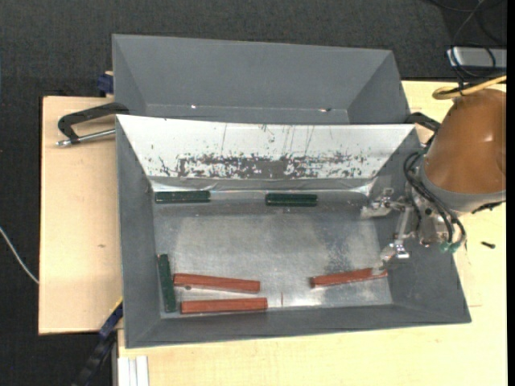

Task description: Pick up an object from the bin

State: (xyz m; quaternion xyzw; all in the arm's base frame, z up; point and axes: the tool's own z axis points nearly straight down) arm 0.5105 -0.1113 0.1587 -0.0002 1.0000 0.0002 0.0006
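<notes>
My gripper (387,231) hangs at the bin's right wall, open, with nothing between its fingers. One fingertip (376,208) points toward the back wall. The other fingertip (395,253) sits just above the right end of a red flat stick (346,278), which lies nearly level on the floor at the front right. Whether that fingertip touches the stick I cannot tell.
Two more red sticks (216,283) (224,305) lie side by side at the front left, with a dark green stick (166,282) standing along the left wall beside them. Two dark green sticks (183,198) (291,201) rest against the back wall.
</notes>
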